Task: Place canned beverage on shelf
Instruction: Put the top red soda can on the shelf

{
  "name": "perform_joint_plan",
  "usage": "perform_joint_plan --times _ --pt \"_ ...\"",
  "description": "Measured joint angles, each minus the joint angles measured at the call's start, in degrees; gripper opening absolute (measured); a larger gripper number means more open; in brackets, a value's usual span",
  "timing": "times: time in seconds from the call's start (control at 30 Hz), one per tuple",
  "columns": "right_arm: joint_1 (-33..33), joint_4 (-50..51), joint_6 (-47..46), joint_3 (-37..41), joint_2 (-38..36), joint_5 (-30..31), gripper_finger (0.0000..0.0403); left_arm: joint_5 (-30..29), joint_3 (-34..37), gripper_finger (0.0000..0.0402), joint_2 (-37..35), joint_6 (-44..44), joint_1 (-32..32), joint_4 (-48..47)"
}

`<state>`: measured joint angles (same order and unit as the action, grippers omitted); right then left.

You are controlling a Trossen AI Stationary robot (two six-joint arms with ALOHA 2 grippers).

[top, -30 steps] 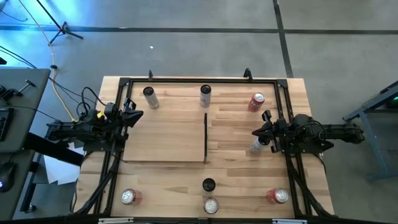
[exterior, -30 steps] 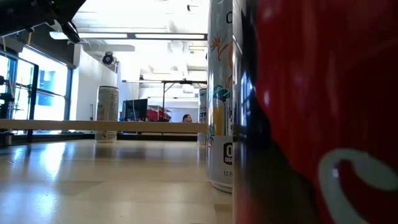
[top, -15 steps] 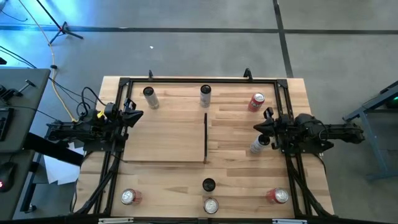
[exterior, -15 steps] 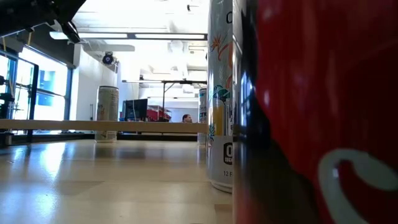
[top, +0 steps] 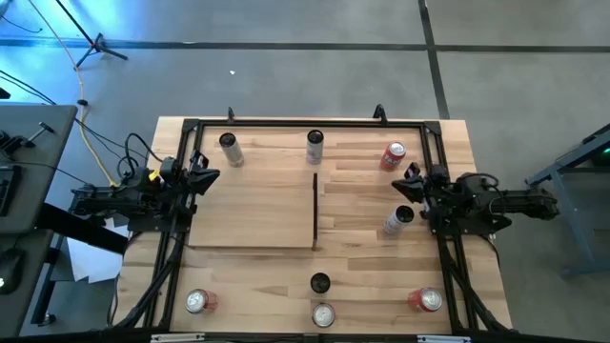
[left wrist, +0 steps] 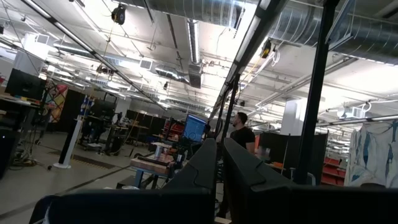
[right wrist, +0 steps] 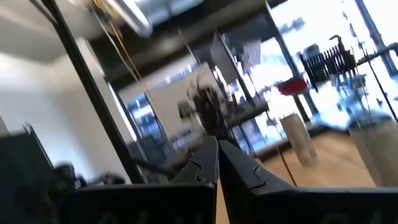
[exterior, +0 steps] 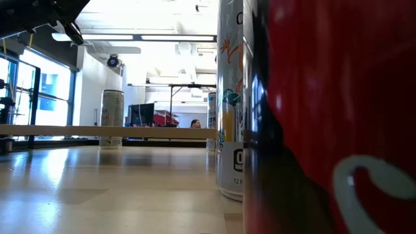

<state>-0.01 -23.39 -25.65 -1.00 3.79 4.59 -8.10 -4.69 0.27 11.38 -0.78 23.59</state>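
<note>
Right end effector (top: 408,180) fingers together, empty; silver can (top: 396,222) just beside. Spread fingers, straddle can squarely before clamping; shelf (top: 253,214) beyond.

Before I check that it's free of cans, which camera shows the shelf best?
The high view: the shelf shows whole, a pale panel with its dark upright strip along one short edge, and no can on it. The low view shows only a pale edge-on band. The right wrist view shows only part of it, the left none.
</note>
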Motion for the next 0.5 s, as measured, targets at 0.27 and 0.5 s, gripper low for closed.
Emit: perform_joint_plan --times 0.27,0.5 --pt "0.0 -7.3 6.4 0.0 0.0 6.6 0.0 0.0 0.0 0.0007 0.0 0.0 0.0 0.0" --pt "0.0 -5.0 3.3 0.0 0.0 11.7 0.0 0.0 0.0 0.0007 0.0 0.0 0.0 0.0"
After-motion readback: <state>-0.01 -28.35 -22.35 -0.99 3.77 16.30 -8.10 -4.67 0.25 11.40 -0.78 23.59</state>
